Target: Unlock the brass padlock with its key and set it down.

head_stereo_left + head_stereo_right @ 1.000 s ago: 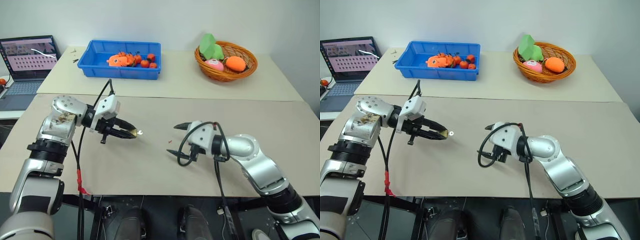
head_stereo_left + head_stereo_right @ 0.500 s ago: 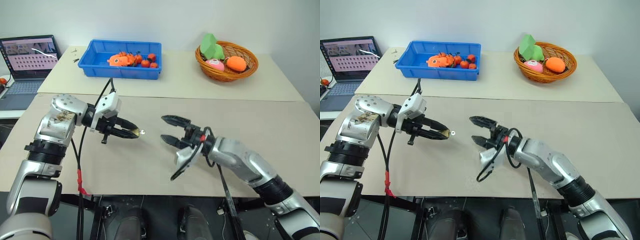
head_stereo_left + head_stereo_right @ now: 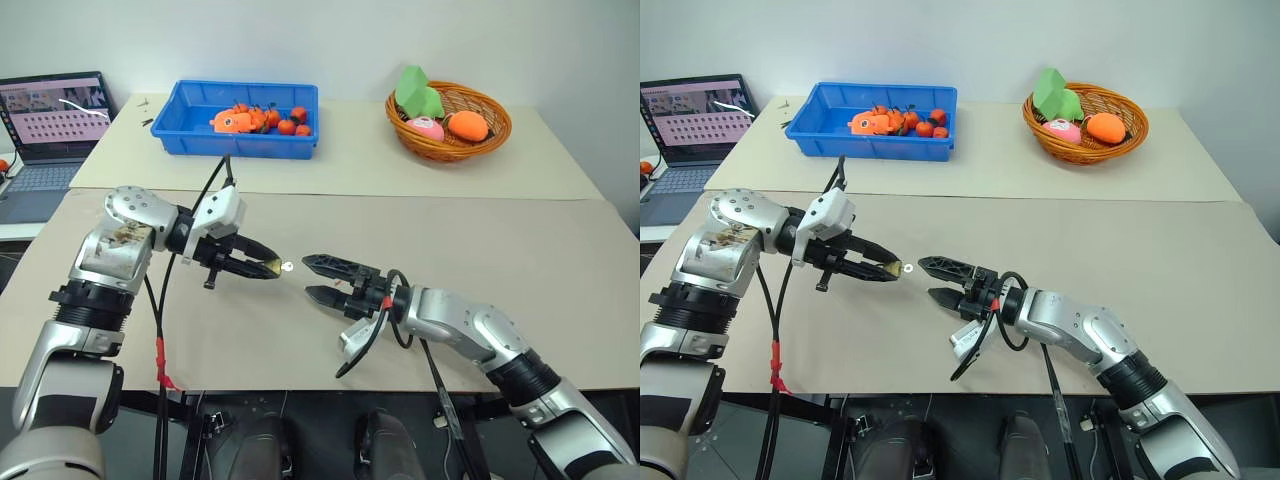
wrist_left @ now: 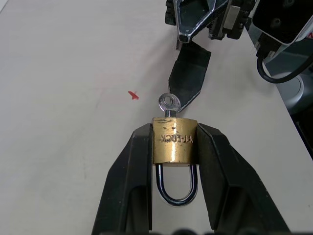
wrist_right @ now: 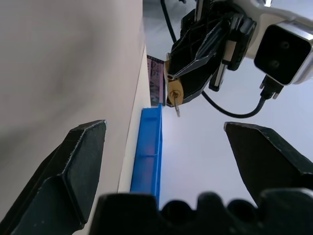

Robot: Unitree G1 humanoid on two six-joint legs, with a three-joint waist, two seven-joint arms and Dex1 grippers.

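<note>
The left claw [image 4: 173, 161] pinches the squarish brass padlock [image 4: 174, 139], its curved steel shackle between the fingers, the round-headed silvery key [image 4: 169, 104] protruding. The right claw [image 3: 318, 277] gapes empty above the matte beige surface [image 3: 560, 260].

Brass-yellow padlock [image 4: 174, 139], silver key [image 4: 169, 104], blue bin [image 3: 245, 120].

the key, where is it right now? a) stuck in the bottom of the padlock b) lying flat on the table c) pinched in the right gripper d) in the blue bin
a: in the left wrist view the key sticks out of the body of the brass padlock, which the left gripper clamps between its fingers, while the right gripper is open and holds nothing.
</note>
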